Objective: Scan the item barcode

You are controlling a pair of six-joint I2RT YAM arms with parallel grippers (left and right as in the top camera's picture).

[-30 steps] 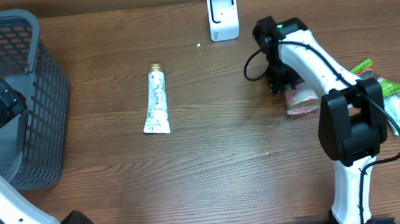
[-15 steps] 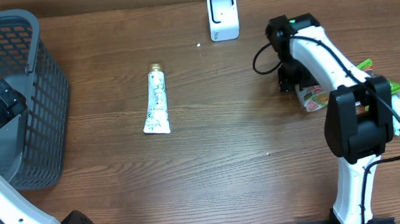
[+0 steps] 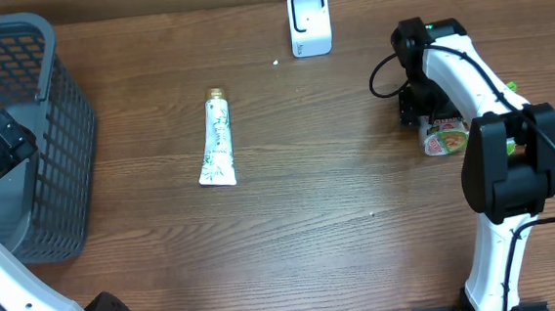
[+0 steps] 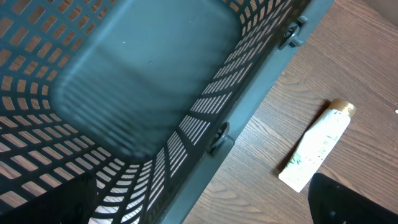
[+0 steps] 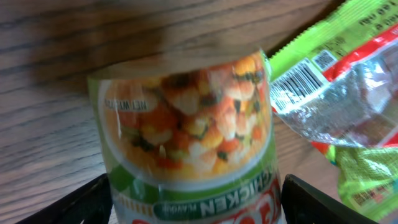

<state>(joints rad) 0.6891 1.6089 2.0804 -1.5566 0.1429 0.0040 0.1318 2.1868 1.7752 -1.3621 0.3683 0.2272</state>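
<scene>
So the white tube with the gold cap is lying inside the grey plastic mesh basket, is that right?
Not quite: the white tube with the gold cap lies on the brown wooden table, outside the grey plastic mesh basket; the overhead view shows it.

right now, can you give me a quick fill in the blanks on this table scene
1. The left tool hovers over the grey ____.
2. The white tube has a ____ cap.
3. The noodle cup between the right tool's fingers is labelled ____.
4. The packet beside the cup shows a black-and-white ____.
Missing words: basket; gold; chicken; barcode.
</scene>
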